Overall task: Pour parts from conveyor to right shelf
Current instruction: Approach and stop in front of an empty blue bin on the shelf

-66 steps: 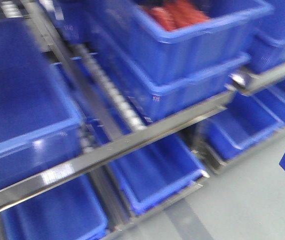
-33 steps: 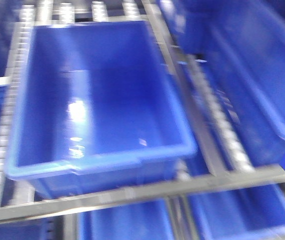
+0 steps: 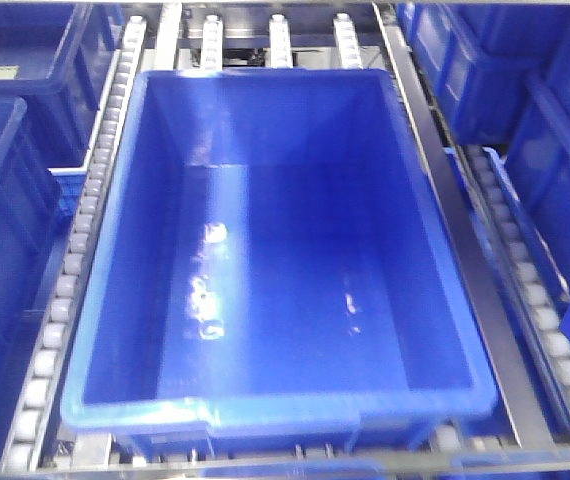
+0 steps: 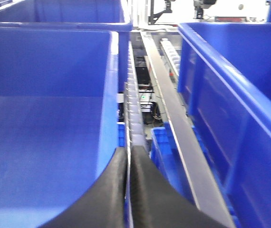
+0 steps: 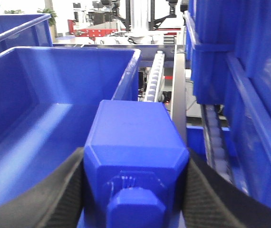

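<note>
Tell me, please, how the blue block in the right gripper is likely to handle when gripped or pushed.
The blue block looks like rigid moulded plastic, so it probably will not deform in the right gripper. Its smooth sides may be slippery. Flat faces suggest it would slide or tumble, not roll.

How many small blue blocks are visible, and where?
1. The block is held between the right jaws, right of the big bin. That bin holds none; other bins show only partly, so more may be hidden.
</note>
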